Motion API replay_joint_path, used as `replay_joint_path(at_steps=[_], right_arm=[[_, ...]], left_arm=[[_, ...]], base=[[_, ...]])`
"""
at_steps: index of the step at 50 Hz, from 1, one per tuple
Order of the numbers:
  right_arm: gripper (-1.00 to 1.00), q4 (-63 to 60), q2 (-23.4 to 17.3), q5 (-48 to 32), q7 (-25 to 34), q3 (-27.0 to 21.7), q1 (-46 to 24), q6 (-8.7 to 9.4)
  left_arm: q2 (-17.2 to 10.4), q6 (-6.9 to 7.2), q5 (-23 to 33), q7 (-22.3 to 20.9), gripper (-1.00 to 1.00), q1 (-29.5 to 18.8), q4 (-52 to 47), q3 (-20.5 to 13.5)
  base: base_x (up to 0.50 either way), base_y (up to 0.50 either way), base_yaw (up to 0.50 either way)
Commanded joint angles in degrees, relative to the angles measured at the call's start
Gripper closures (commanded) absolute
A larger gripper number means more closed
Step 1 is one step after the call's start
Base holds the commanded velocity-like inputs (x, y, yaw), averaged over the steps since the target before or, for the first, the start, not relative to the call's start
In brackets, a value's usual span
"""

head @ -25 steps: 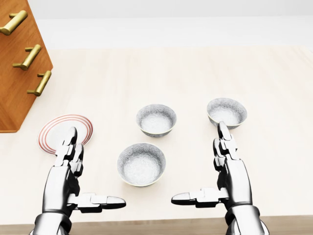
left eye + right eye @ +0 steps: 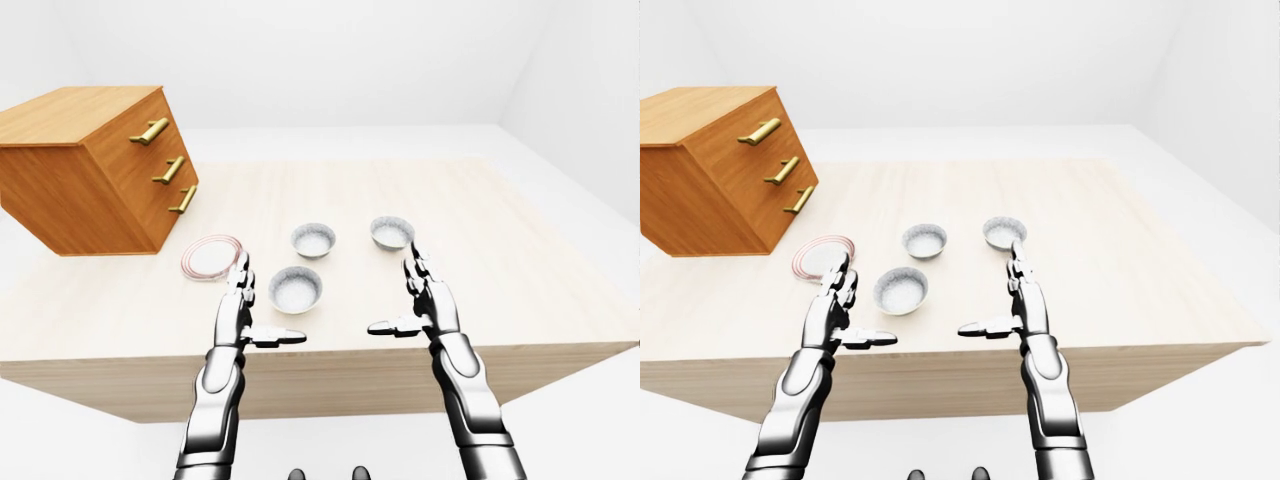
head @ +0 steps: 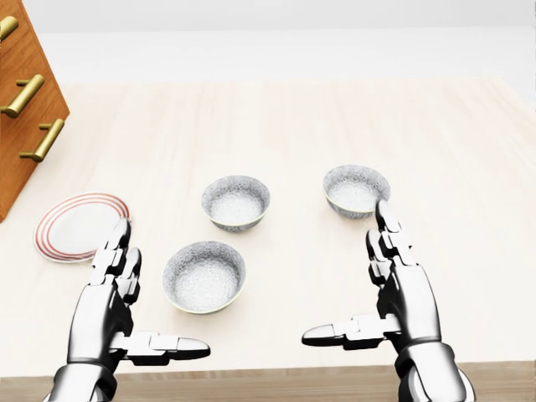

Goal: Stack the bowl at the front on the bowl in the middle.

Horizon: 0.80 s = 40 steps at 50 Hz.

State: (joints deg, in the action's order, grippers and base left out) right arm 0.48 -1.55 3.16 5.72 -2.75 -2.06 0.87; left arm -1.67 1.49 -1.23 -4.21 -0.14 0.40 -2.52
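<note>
Three grey speckled bowls stand upright on the light wooden table. In the head view the nearest bowl lies at the lower centre-left, the middle bowl just above it, and a third bowl to the right. My left hand hovers open beside the nearest bowl's left rim, fingers straight, thumb pointing right. Well to that bowl's right, my right hand is open too, its fingertips just below the third bowl. Neither hand holds anything.
A white plate with red rings lies flat left of the bowls, above my left hand. A wooden drawer cabinet with brass handles stands on the table's left. The table's near edge runs under my wrists.
</note>
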Motion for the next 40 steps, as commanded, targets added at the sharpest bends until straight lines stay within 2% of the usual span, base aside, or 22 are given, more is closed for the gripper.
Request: replay_joint_path(at_steps=[1, 7, 9, 10, 13, 18, 24, 29, 40], right_arm=[[-1.0, -0.3, -0.5, 0.1, 0.9, -0.4, -0.5, 0.29], [-1.0, 1.1, -0.8, -1.8, 0.1, -0.2, -2.2, 0.32], [-1.0, 0.5, -1.2, -2.6, 0.5, -0.1, -2.3, 1.78], [-1.0, 0.0, -1.4, -3.3, 0.1, -0.4, -2.4, 2.07], [-1.0, -2.2, -2.0, -3.4, 0.8, -1.1, -2.8, 4.13], [-1.0, -1.1, -3.9, -7.3, 1.2, -2.3, -5.8, 4.13], [-1.0, -2.1, -5.9, -9.5, 2.1, -4.2, -8.8, 4.13], [-1.0, -2.2, -6.0, -9.4, 2.8, -4.7, -9.0, 4.13], [-1.0, -1.9, -5.8, -10.2, 3.0, -4.3, -8.4, 4.13]], left_arm=[[0.1, 0.63, -0.3, 0.2, -1.0, -0.2, -0.3, -0.5], [-0.6, 1.56, -0.4, 0.5, -1.0, -1.3, -1.3, -1.5], [-0.9, 2.64, -0.5, 0.4, -1.0, -1.8, -2.3, -1.9], [-1.2, 3.51, -3.0, -1.3, -1.0, -2.3, -4.2, -2.5], [-2.2, 3.51, -3.4, -1.5, -1.0, -3.7, -5.7, -3.7], [-4.1, 3.51, -2.4, -3.6, -1.0, -5.8, -10.5, -4.8], [-4.7, 3.51, -4.0, -4.3, -1.0, -6.7, -15.8, -7.4], [-5.3, 3.51, -5.0, -3.9, -1.0, -7.3, -16.8, -8.7], [-5.6, 3.51, -4.9, -4.0, -1.0, -6.7, -16.3, -9.0]], base=[[0.0, 0.0, 0.0], [0.0, 0.0, 0.0], [0.0, 0.0, 0.0], [0.0, 0.0, 0.0], [0.0, 0.0, 0.0], [0.0, 0.0, 0.0], [0.0, 0.0, 0.0], [0.2, 0.0, 0.0], [0.3, 0.0, 0.0]])
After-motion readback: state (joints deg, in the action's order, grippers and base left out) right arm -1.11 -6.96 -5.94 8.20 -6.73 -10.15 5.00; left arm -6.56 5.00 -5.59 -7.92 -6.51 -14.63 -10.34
